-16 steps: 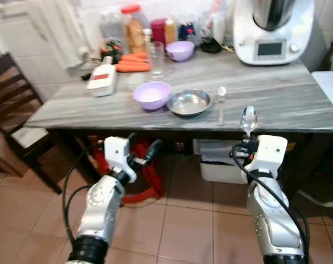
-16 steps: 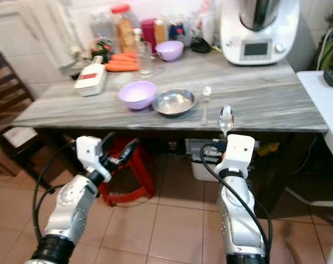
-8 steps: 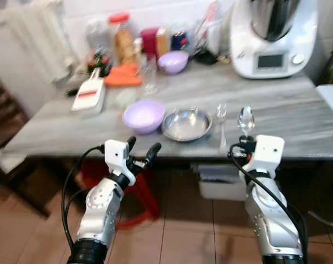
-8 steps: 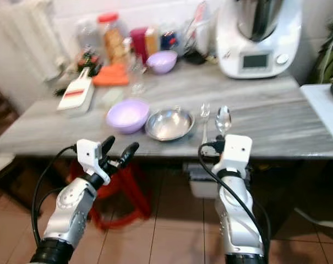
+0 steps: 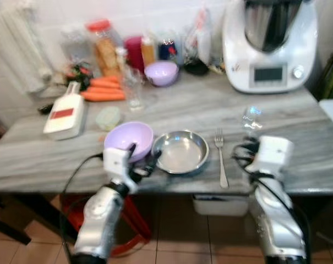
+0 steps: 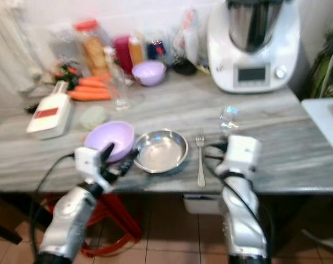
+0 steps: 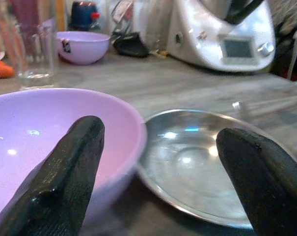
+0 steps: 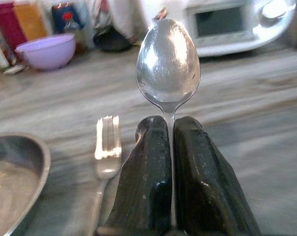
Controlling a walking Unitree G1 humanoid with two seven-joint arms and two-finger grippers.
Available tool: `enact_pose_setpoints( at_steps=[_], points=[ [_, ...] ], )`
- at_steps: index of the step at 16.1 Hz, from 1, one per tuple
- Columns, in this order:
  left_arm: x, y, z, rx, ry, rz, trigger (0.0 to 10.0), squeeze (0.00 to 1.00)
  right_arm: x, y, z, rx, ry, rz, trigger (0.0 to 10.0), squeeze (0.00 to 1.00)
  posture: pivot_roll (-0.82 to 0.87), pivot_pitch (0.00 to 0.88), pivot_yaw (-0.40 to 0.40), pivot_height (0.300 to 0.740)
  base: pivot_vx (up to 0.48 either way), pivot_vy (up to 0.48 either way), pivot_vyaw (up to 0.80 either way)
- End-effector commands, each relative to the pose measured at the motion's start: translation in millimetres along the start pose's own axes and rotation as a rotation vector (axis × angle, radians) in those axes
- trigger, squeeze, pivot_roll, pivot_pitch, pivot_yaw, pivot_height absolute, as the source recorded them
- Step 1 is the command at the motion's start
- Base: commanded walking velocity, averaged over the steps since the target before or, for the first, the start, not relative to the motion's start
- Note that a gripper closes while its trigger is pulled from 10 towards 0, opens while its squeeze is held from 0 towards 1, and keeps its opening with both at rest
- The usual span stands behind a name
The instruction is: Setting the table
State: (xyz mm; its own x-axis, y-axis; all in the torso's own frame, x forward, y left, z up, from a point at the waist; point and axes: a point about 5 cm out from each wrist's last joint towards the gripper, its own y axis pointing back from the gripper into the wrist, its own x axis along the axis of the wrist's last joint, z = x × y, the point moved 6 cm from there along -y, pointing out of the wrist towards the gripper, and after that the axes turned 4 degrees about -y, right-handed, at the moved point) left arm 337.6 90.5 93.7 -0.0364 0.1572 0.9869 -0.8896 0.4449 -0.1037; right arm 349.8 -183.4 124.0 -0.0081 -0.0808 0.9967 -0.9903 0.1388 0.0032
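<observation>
silver arms, white wrist blocks, looping black cables, long black fingers (image 7: pixel 65 177).

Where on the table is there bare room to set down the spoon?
The spoon is pinched in the right gripper. Bare tabletop lies right of the fork, in front of the white kitchen machine. The back left is crowded with jars, carrots and a glass.

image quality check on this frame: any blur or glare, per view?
Head views: motion-soft overall, spoon smeared almost see-through above the right claw. Right wrist view: spoon bowl sharp with a bright sheen, fork and background soft. Left wrist view: left claw fingers fairly sharp up close, small highlights on the steel plate and purple bowl.
</observation>
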Motion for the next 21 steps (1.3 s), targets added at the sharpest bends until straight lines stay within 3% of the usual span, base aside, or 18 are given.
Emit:
enact_pose_setpoints(
  at_steps=[1,3,4,9,13,17,21],
  points=[
    [5.0,2.2,0.9,0.000,-0.014,0.012,10.0,0.00,5.4,-0.2,6.0,-0.011,0.014,0.015,10.0,0.00,-0.11,0.000,0.126,0.740,0.000,0.000,0.00],
    [7.4,9.5,-4.6,0.013,-0.023,0.016,10.0,0.00,5.0,0.3,6.5,-0.009,0.016,0.014,10.0,0.00,-0.11,0.000,0.122,0.740,0.000,0.000,0.00],
    [8.1,21.8,-10.6,0.024,-0.035,0.011,10.0,0.00,4.3,1.0,7.9,-0.009,0.022,0.011,10.0,0.00,-0.11,0.000,0.120,0.740,0.000,0.000,0.00],
    [5.3,37.9,-7.8,-0.019,-0.059,-0.024,10.0,0.00,2.5,0.7,13.1,-0.017,0.043,-0.005,10.0,0.00,-0.10,0.000,0.112,0.740,0.000,0.000,0.00],
    [2.6,47.5,-11.3,-0.048,-0.065,-0.052,10.0,0.00,-12.0,1.8,20.4,-0.031,0.065,-0.093,10.0,0.00,-0.09,0.000,0.110,0.740,0.000,0.000,0.00],
    [-4.3,54.1,-3.9,-0.119,-0.040,-0.084,10.0,0.00,-26.4,1.1,26.3,-0.028,0.063,-0.173,10.0,0.00,-0.10,0.000,0.112,0.740,0.000,0.000,0.00],
    [-10.8,58.5,10.4,-0.243,0.005,-0.117,10.0,0.00,-35.1,-2.7,17.9,0.021,0.056,-0.235,10.0,0.00,-0.10,0.000,0.107,0.740,0.000,0.000,0.00]
  ],
)
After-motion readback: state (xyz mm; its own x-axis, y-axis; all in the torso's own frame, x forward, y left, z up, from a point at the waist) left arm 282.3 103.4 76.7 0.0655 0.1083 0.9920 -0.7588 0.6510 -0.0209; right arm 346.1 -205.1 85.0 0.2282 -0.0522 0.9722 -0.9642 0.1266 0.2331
